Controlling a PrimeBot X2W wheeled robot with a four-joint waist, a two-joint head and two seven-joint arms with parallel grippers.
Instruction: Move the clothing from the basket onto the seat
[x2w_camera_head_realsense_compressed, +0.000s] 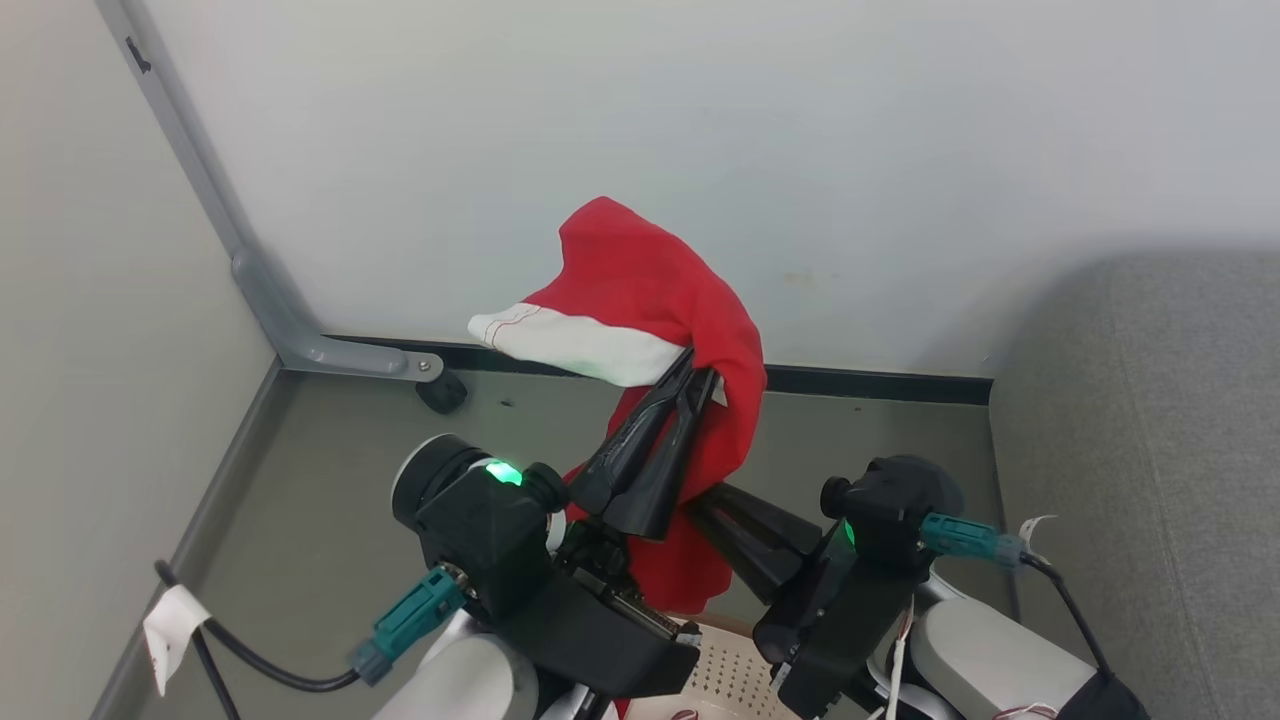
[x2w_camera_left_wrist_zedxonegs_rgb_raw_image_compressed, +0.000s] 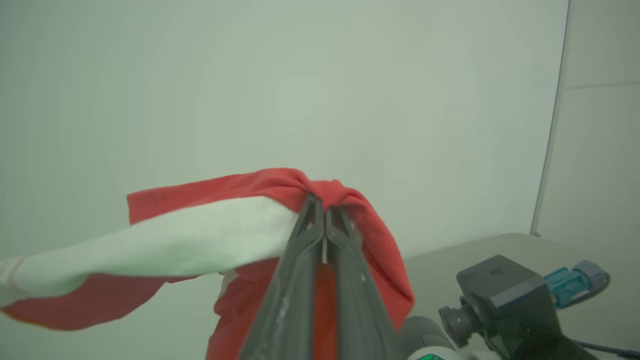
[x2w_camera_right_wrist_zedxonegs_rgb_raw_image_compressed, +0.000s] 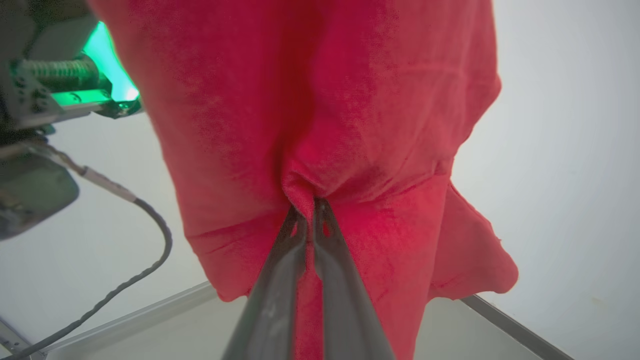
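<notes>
A garment (x2w_camera_head_realsense_compressed: 650, 300) hangs in mid-air at the centre, in front of the wall (x2w_camera_head_realsense_compressed: 800, 150) and above the floor (x2w_camera_head_realsense_compressed: 330, 480). The left gripper (x2w_camera_head_realsense_compressed: 700, 372) pinches its upper part from below. The right gripper (x2w_camera_head_realsense_compressed: 695, 497) pinches it lower down, reaching in from the right. The basket (x2w_camera_head_realsense_compressed: 735, 675) sits beneath both arms. The seat (x2w_camera_head_realsense_compressed: 1140, 450) lies to the right, against the wall. A post (x2w_camera_head_realsense_compressed: 200, 170) runs up the left corner.
</notes>
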